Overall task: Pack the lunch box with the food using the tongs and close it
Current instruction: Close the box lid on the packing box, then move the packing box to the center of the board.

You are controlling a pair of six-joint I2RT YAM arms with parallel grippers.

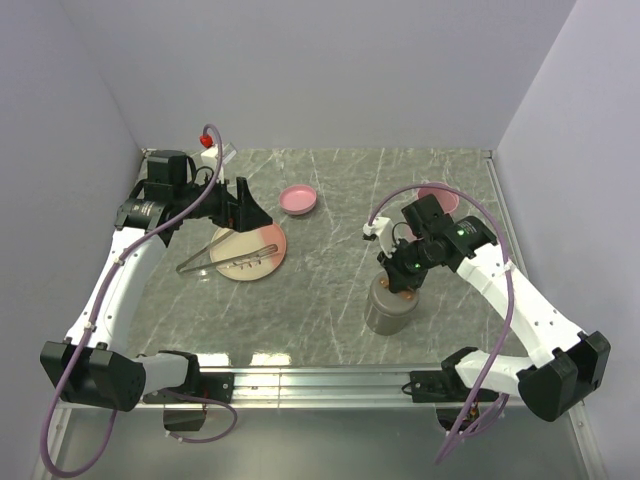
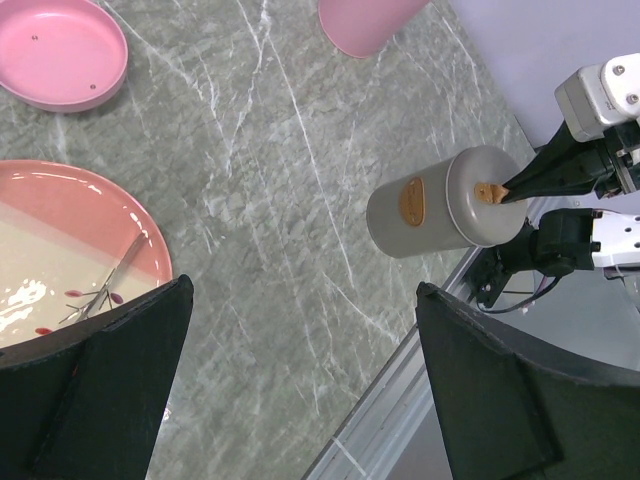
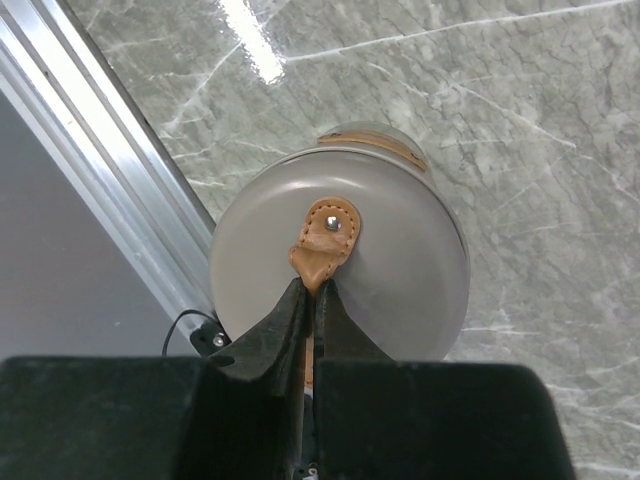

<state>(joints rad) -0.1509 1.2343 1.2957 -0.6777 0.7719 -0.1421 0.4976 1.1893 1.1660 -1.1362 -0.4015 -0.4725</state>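
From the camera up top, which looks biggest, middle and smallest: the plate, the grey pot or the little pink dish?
1. Plate: biggest.
2. Grey pot: middle, with its top partly covered.
3. Little pink dish: smallest.

Grey marbled desk [image 1: 330,270] lies open btwn the round peach plate [image 1: 250,272] w/ slim silver metal tongs [image 1: 225,258] and the grey cylindrical lunch box [image 1: 385,315]: a free lane. Box top blocked by right end effector [image 3: 312,290], pinched on its tan leather tab [image 3: 325,230]. Left end effector [image 2: 305,295], jaws wide, hangs over plate's far edge.
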